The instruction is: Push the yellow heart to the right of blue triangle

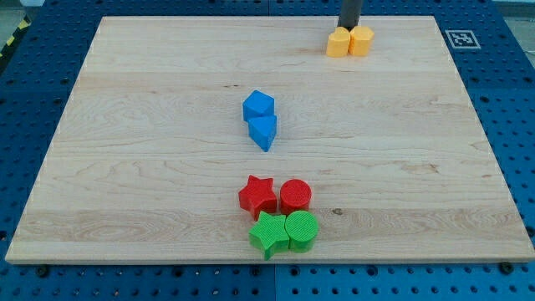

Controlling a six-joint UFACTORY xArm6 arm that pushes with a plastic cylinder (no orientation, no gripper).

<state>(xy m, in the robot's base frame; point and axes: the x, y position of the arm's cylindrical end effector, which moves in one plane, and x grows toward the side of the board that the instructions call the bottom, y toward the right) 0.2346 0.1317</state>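
Note:
Two yellow blocks stand side by side and touching near the view's top right. The left one looks like the yellow heart and the right one like a yellow pentagon. My tip point(349, 28) is just above them in the view, at the seam between the two, touching or nearly touching them. The blue triangle point(263, 132) lies near the board's middle, well down and left of the yellow pair. A blue cube-like block point(258, 105) touches its upper side.
A red star point(257, 196) and a red cylinder point(295, 196) sit side by side at the bottom middle. A green star point(269, 234) and a green cylinder point(302, 231) sit just below them. The wooden board point(125, 125) has blue pegboard around it.

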